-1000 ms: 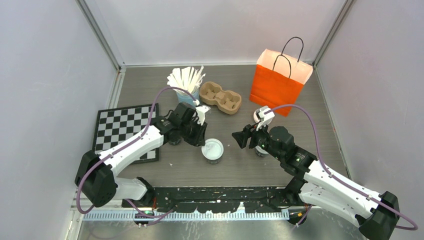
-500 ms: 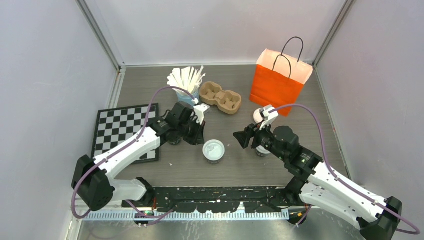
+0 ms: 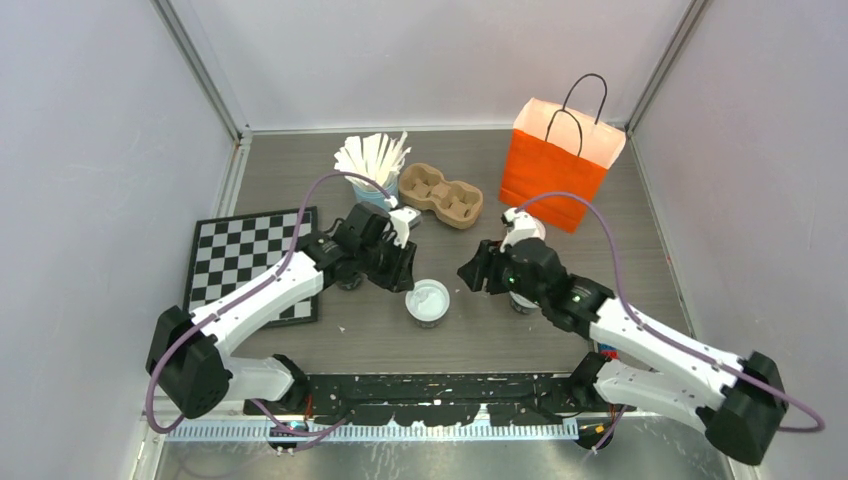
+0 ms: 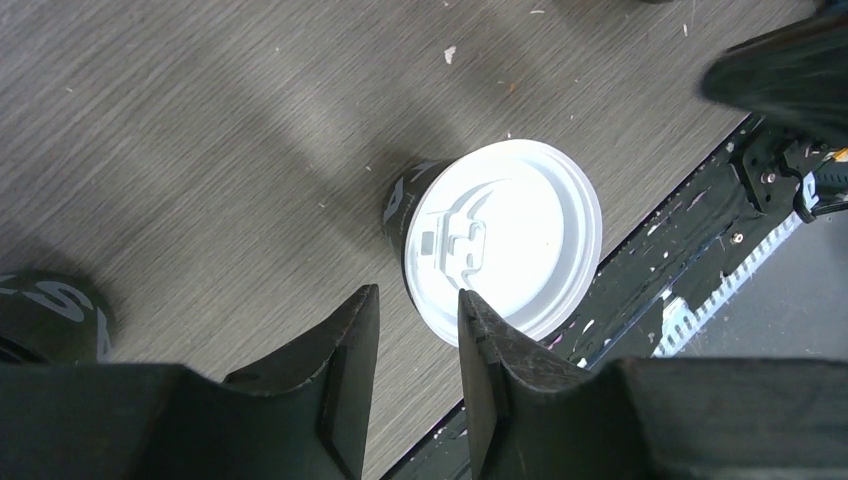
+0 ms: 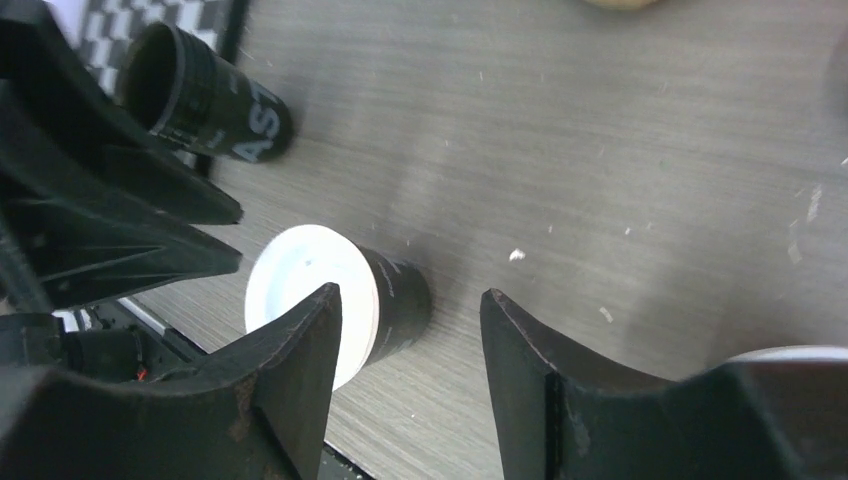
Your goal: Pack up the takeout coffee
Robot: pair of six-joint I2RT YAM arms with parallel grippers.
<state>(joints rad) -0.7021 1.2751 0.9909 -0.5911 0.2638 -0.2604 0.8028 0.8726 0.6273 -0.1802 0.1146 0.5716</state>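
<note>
One takeout coffee cup (image 3: 428, 300), dark-sided with a white lid, is seen upright on the worktop (image 3: 480, 335), near the front edge and between the two hands. The left hand (image 3: 404, 278) is poised just above and beside it. In the left wrist view its fingers (image 4: 345, 350) are parted by a narrow gap with nothing between them, and the lid lies just beyond the tips. The right hand (image 3: 470, 274) is pointed at the cup from the other side, its jaws set wide apart and empty. A second cup (image 3: 520, 304) appears to be standing beneath the right arm, though it is mostly hidden. The orange bag (image 3: 555, 165) is placed at the back right, well apart from both cups.
</note>
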